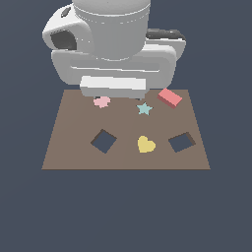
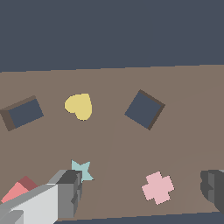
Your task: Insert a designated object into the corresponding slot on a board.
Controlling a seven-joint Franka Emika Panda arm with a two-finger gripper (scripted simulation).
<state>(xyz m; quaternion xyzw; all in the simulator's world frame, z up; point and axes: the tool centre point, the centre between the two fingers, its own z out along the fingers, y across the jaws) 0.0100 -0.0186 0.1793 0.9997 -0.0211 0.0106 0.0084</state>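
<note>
Behind one finger [image 2: 70,192], half-hidden coral block [image 2: 17,189].

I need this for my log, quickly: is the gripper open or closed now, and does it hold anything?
Gripper: open, holding nothing; its fingers stand wide apart above the board, and the red block lies untouched.

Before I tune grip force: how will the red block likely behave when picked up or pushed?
The red block looks solid, so probably stiff. Its flat faces should suit the gripper, whose fingers stand apart. Lying flat on the board, it should slide, not roll.
</note>
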